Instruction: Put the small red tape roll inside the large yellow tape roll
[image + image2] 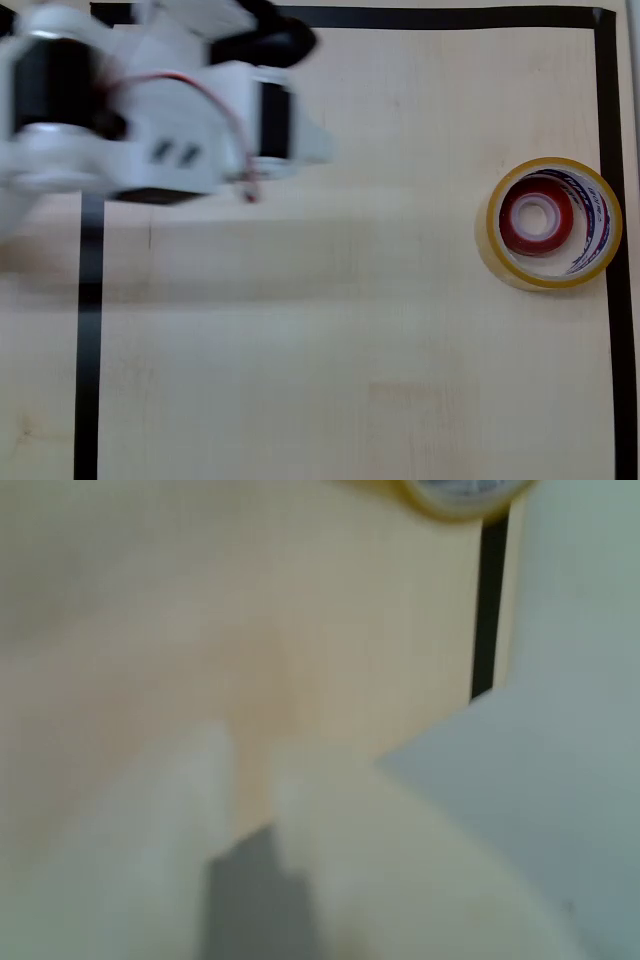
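Observation:
In the overhead view the small red tape roll (pixel 537 220) lies flat inside the hole of the large yellow tape roll (pixel 552 223), near the table's right edge. The white arm is blurred at the top left, and my gripper (pixel 315 140) is far to the left of both rolls and holds nothing. In the wrist view the pale fingers (pixel 205 770) are blurred, with only a narrow slit between them at my gripper (pixel 250 755). A piece of the yellow roll's rim (pixel 455 495) shows at the top edge of the wrist view.
A black tape line (pixel 612 120) frames the light wooden table (pixel 350 350) along the top, right and left sides. The yellow roll sits just inside the right line. In the wrist view a grey surface (pixel 570 780) lies beyond the line.

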You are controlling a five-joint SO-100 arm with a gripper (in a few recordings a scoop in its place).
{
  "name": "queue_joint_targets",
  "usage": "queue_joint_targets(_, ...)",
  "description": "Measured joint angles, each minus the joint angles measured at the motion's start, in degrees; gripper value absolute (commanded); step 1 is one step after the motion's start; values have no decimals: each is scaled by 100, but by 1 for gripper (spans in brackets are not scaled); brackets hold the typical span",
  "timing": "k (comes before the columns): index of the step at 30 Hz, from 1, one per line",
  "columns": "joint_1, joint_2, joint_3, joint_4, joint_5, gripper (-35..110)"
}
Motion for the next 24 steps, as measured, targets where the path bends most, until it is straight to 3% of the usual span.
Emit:
queue_joint_targets(4, 97, 1986, 2294, -264, 9, 0)
queue_joint_targets(13, 747, 7049, 9712, -2892, -18, 0)
queue_joint_targets(24, 976, 10626, 14010, -4254, -413, 0)
